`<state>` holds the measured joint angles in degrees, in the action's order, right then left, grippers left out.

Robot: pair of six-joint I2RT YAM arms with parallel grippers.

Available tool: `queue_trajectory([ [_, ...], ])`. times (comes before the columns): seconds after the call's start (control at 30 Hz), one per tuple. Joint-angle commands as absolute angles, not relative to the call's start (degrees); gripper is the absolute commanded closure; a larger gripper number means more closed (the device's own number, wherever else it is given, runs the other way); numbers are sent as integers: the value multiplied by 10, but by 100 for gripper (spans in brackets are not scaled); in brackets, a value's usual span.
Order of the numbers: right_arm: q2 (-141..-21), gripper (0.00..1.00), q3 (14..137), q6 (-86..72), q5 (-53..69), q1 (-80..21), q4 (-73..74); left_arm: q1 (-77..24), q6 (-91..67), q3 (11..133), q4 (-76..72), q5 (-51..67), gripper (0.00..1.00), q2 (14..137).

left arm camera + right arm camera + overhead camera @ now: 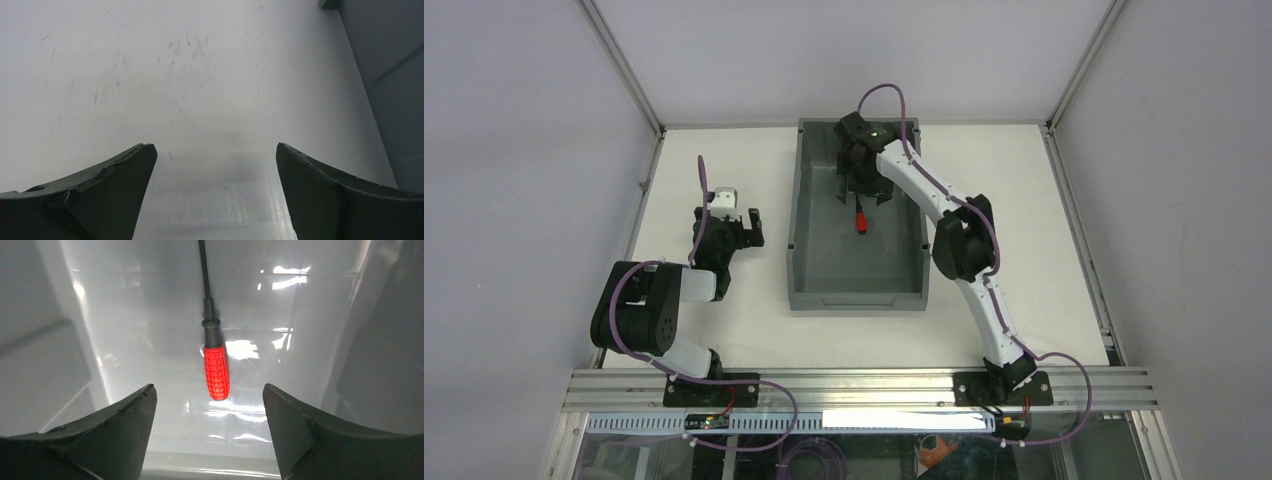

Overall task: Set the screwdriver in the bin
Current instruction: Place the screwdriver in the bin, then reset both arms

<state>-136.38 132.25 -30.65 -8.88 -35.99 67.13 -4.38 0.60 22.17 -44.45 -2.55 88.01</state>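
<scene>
Nearest the arm bases, the left gripper (214, 146) hovers over bare bench (1044, 200) just left of the bin (856, 298). Its jaws are spread wide with nothing between them, and the bin's dark wall shows at the right edge of its wrist view. Farther in, the bin stands at the middle of the bench, and the screwdriver (212, 332) lies flat on its floor in the far half, about midway between the side walls. The red handle points toward the arms and the thin black shaft runs away toward the far wall. The right gripper (864, 193) hangs inside the bin directly over it, jaws apart on either side of the handle and touching nothing, so the tool rests free on the floor. By the look of things the task is as good as done. As for handling, this looks a light, rigid little tool, not fragile. It should neither flex nor crush in a pinch. The handle has a moulded grid of ridges that ought to give the pads good purchase, and it is the thickest part, so that is the place to take hold, squarely across its middle. The shaft is thin, smooth and round, likely to slip or pivot between the pads, and the whole tool may roll on the bin's glossy floor if nudged.
</scene>
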Motion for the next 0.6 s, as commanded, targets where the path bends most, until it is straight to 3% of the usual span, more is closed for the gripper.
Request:
queue_trajectory([
  [0.0,-1293,17,1369,-292,-110,-362,684,-38,1,220,-460,-17,1,862],
  [0.4,-1219,1,1396,-260,-103,-348,671,-38,1,220,-461,-17,1,862],
  [0.57,-1185,1,1409,-244,-102,-338,663,-38,2,220,-461,-17,1,862],
])
